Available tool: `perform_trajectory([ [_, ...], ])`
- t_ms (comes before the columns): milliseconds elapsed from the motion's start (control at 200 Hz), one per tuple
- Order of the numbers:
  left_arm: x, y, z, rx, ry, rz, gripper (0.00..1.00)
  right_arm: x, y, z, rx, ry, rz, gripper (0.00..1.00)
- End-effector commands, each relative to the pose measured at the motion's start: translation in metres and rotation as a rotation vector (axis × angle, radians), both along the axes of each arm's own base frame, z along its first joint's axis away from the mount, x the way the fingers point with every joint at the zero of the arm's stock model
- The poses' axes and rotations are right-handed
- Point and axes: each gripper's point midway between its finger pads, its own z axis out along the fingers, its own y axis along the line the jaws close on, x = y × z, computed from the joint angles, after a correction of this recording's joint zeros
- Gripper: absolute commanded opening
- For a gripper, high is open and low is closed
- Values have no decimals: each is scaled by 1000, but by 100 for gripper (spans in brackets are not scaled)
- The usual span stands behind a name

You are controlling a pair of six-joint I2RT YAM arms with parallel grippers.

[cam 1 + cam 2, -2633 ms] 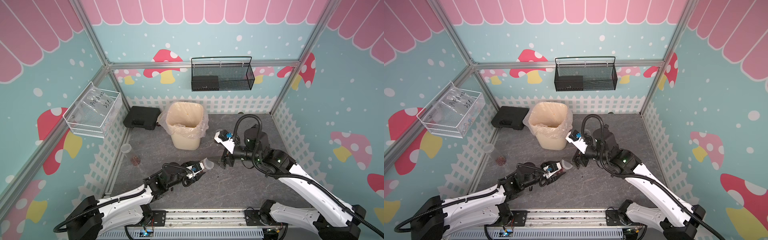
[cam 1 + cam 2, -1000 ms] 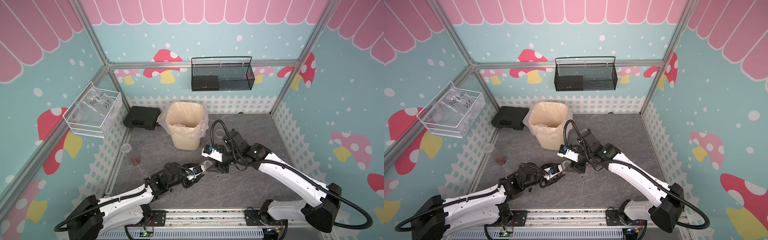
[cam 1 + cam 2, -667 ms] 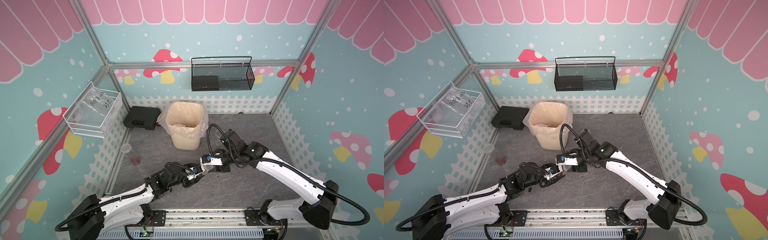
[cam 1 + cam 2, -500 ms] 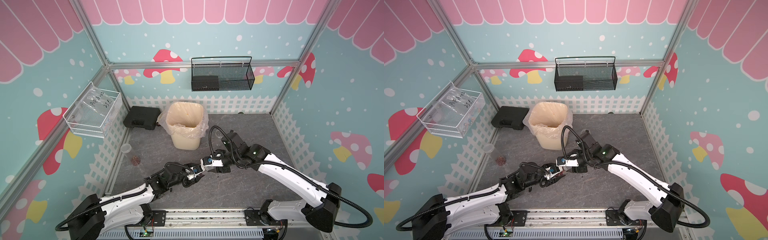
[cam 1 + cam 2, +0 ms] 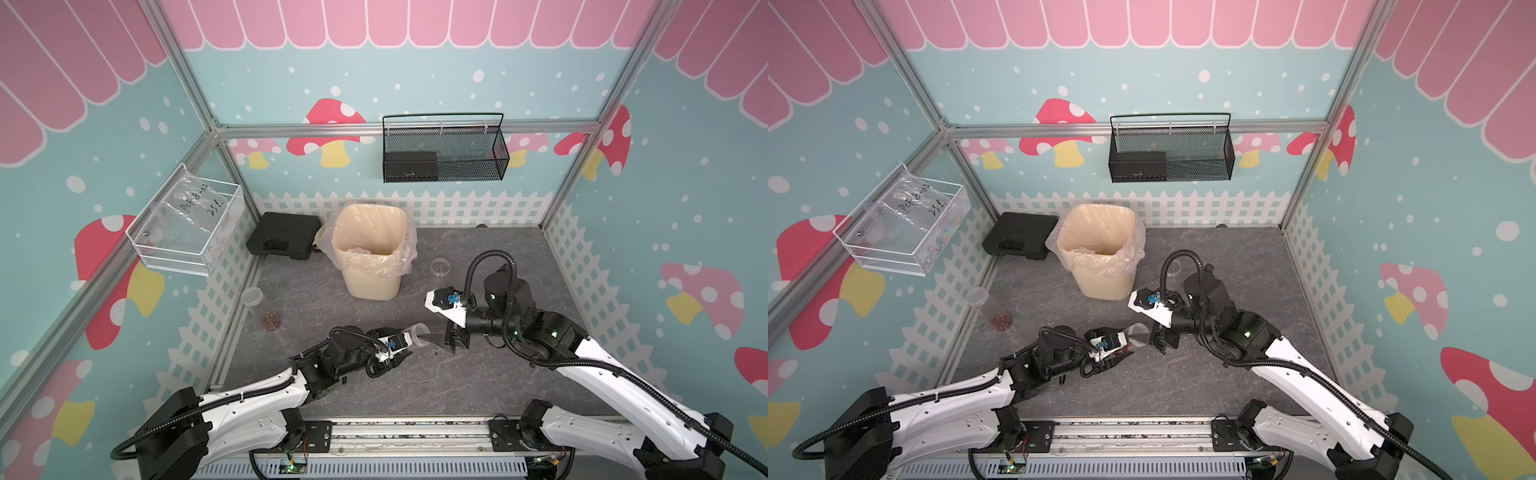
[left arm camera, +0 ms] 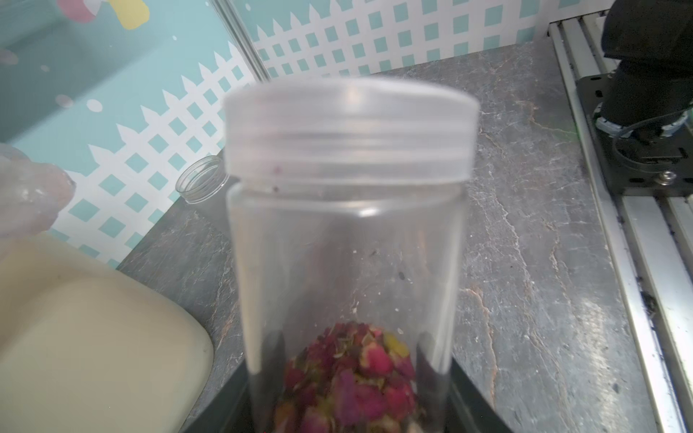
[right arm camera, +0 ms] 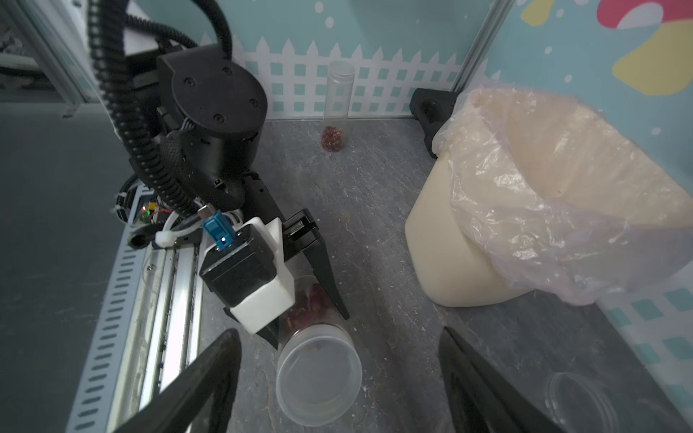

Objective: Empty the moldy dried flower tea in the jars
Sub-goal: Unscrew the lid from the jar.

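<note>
Toward the front of the grey table point(image 5: 457, 386), a clear jar point(image 6: 348, 262) is held nearly on its side by the left gripper point(image 7: 309, 322), whose jaws are pinched on the jar's base end. Its lid point(image 6: 350, 127) is seen in place, and the moldy dried flower tea point(image 6: 348, 382) is gathered inside at the gripped end. The right gripper point(image 5: 455, 344) is set facing the lid, with its jaws spread wide to either side of the cap. In the right wrist view they are apart from it, and nothing is held by them. A second jar point(image 5: 259, 305) is stood upright against the white fence point(image 5: 195, 328) on the left, well apart from both arms, lid on, with a clump of tea point(image 5: 272, 321) at its bottom. A third jar point(image 5: 440, 266) is seen near the lined waste bin point(image 5: 370, 284), lidless and, as far as can be told, empty. Whether any tea lies in the bin cannot be made out. The task is therefore judged a third done at best: one jar appears emptied, while two are yet to be opened and tipped out. The step in hand is taken to be the removal of the held jar's cap, after which its contents would have to be poured into the bin.
</note>
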Motion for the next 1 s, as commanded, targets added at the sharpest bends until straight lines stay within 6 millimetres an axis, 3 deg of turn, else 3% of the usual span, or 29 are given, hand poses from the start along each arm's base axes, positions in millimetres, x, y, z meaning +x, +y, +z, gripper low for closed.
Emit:
perform_trajectory([
  [0, 10, 2, 15, -15, -74, 45, 4, 8, -3, -25, -5, 306, -181, 83],
  [165, 11, 1, 18, -19, -81, 43, 4, 9, -1, -54, -68, 447, -236, 83],
  [670, 7, -2, 20, -32, -64, 20, 4, 14, 9, -70, -103, 465, -211, 73],
  [866, 6, -2, 18, -29, -59, 17, 4, 13, 14, -68, -113, 432, -157, 41],
  [996, 1, -4, 15, -29, -46, -14, 4, 14, 15, -62, -177, 263, -37, 23],
])
